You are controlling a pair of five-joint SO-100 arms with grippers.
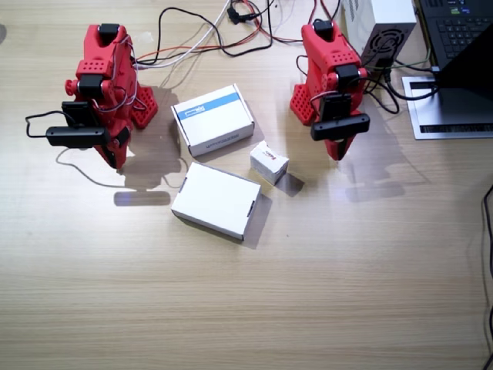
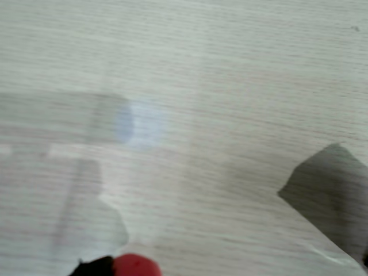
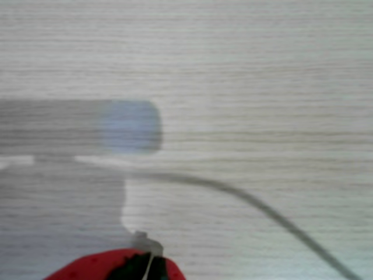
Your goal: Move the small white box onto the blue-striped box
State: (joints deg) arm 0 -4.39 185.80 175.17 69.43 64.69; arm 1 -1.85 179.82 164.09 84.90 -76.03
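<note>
With small white box [image 1: 269,162] lying untouched at frame centre, just lower right of blue-striped box [image 1: 212,119], and finger opening indeterminable on both empty grippers, advisable: left gripper [image 1: 339,148] descent squarely over carton.

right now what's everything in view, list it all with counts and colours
small white cube carton with red mark: 1, white, table centre, right of both flat boxes
blue-striped flat white cardboard box: 1, white and blue, between the arms
plain white flat cardboard box: 1, white, nearest the camera
wooden table: 1, light wood
cables: several, black, white, red, far edge
grey-white power unit: 1, far edge
laptop: 1, black, picture's right edge
right arm: 1, red, gripper near table, jaw state unclear
left arm: 1, red, gripper pointing down, jaw state unclear
</note>
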